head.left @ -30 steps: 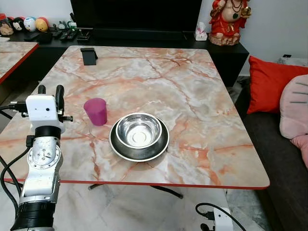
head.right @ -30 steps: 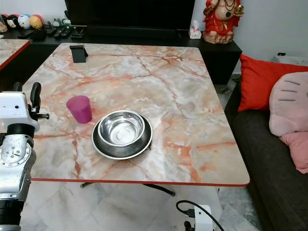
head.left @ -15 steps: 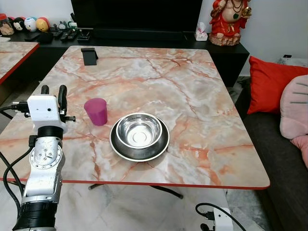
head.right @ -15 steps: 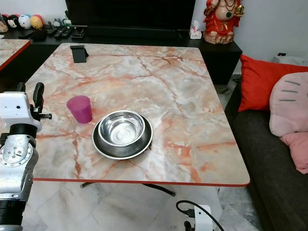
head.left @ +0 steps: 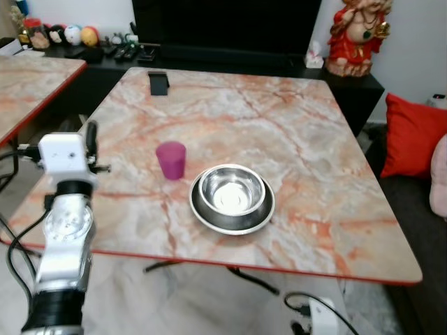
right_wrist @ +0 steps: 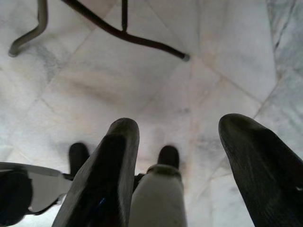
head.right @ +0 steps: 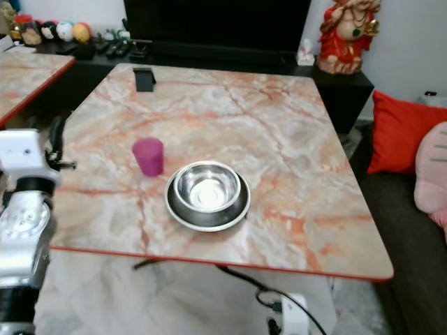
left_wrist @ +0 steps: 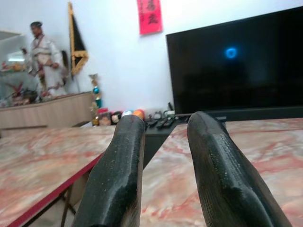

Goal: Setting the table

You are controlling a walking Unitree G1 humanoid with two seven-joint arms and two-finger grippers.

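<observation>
Our left claw (left_wrist: 163,156) is raised at the left edge of the surface (head.left: 293,132), near its front-left corner, with nothing held. Its two black fingers (left_wrist: 118,175) stand slightly parted, and between them we see a narrow strip of marble running toward the dark television (left_wrist: 236,66). The white wrist housing and silver forearm of the left arm (head.left: 64,230) rise from below, beside the surface's red-trimmed front edge.

Our right claw (right_wrist: 175,156) hangs low and points at the pale marble floor (right_wrist: 142,71). Its fingers are spread wide and empty. Black table legs (right_wrist: 123,33) cross the floor beyond them.

Just inward of the left claw, a magenta cup (head.left: 170,160) stands upright in the front-left part of the surface, apart from the claw. Near the cup, toward the middle of the front edge, a steel bowl (head.left: 232,192) sits inside a dark plate (head.left: 199,209); cup and plate do not touch.

A small black stand (head.left: 158,82) rests near the far-left corner. Beyond the far edge, a black cabinet (head.left: 349,84) carries a red figurine (head.left: 360,35) and small toys (head.left: 70,35). A red cushion (head.left: 412,136) lies beyond the right edge. A second marble surface (head.left: 28,84) stands to the left.
</observation>
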